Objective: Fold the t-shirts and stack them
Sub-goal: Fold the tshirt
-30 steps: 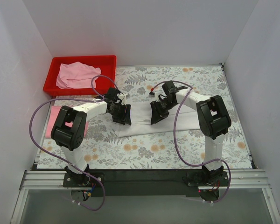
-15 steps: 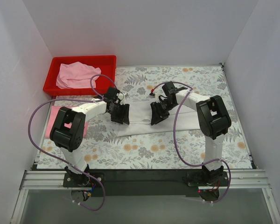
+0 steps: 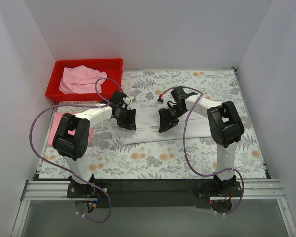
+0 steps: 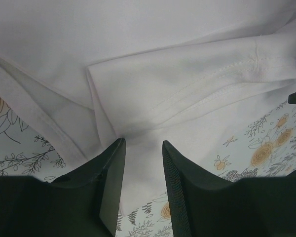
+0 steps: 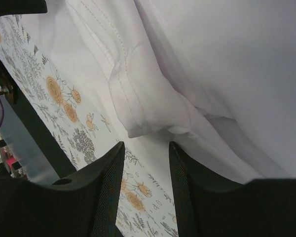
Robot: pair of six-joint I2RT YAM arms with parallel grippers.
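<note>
Left gripper [image 3: 127, 120], right gripper [image 3: 166, 120] nearly still over white shirt [image 3: 148, 120]. Both jaws apart, straddling folded edges. Grasp pending; fold unfinished.

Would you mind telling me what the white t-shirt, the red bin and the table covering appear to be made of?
White t-shirt: soft matte knit, probably cotton; it shows double-stitched hems and limp folds. Red bin: rigid and slightly glossy, likely moulded plastic, judging by its even walls and rim. Table covering: flat sheet with a printed floral pattern; whether it is fabric or vinyl I cannot tell.
</note>
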